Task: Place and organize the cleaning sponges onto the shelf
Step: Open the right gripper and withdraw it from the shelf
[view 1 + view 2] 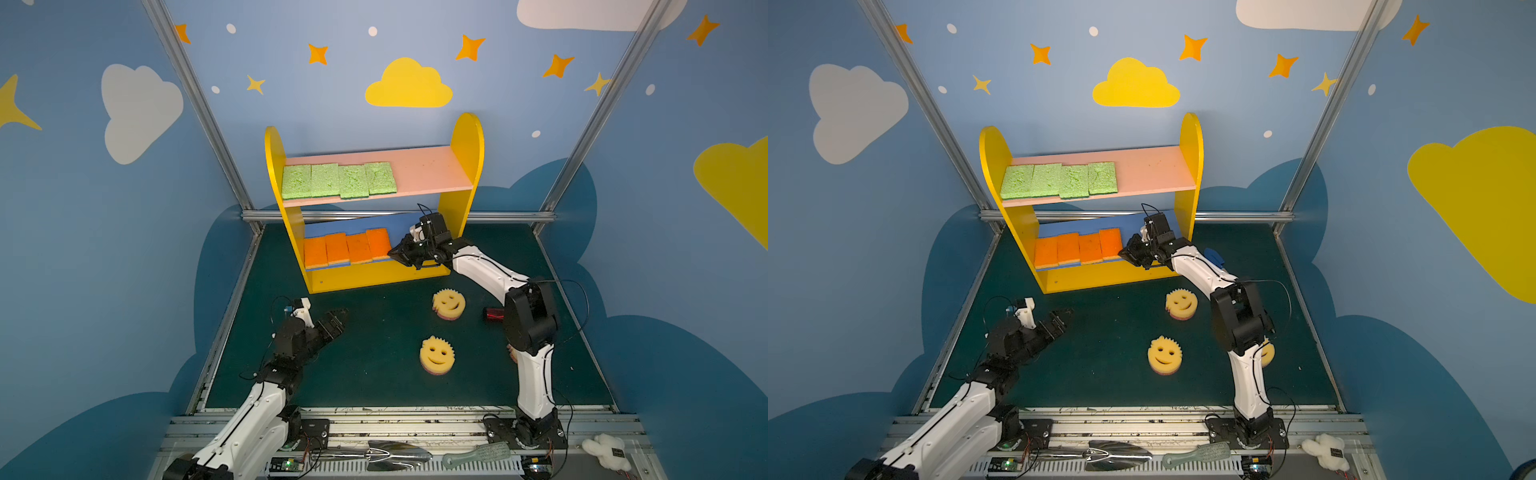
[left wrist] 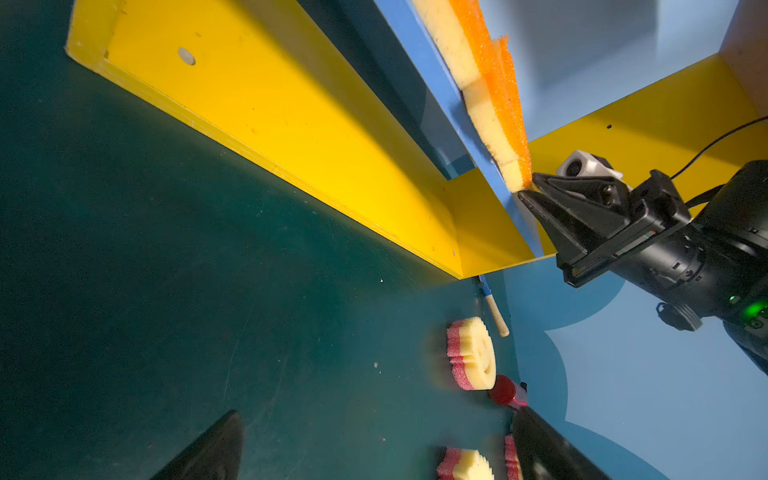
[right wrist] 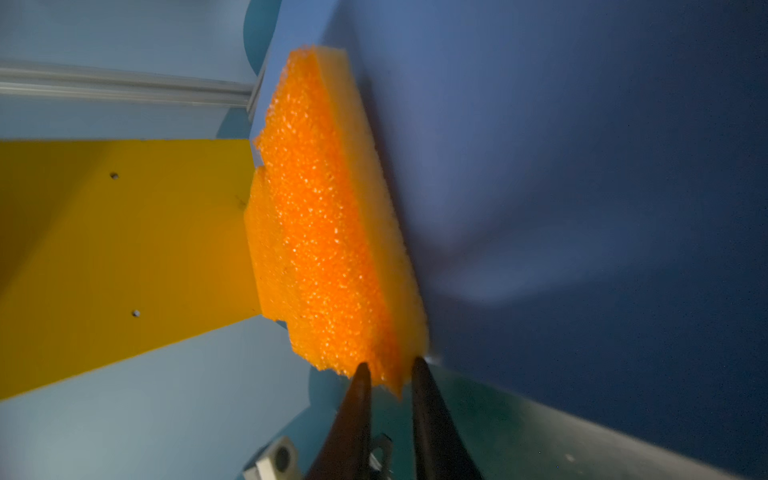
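Yellow-sided shelf (image 1: 467,137) holds four green sponges (image 1: 338,180) on its pink board (image 1: 428,166), four orange sponges (image 1: 347,249) on the blue board (image 1: 332,227). Smiley sponges (image 1: 449,304) lie on the mat (image 1: 374,332). Your right gripper (image 1: 392,252) straddles a corner of the end orange sponge (image 3: 324,232), jaws slightly parted; your left gripper (image 1: 338,320) hovers wide open.

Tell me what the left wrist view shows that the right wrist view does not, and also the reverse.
Only the left wrist view: smiley sponges, a red cylinder, the shovel's wooden handle, and the right gripper seen from outside. Only the right wrist view: the aluminium rail behind the shelf. Both: the end orange-topped sponge at that gripper's tips, on the shelf's blue board.
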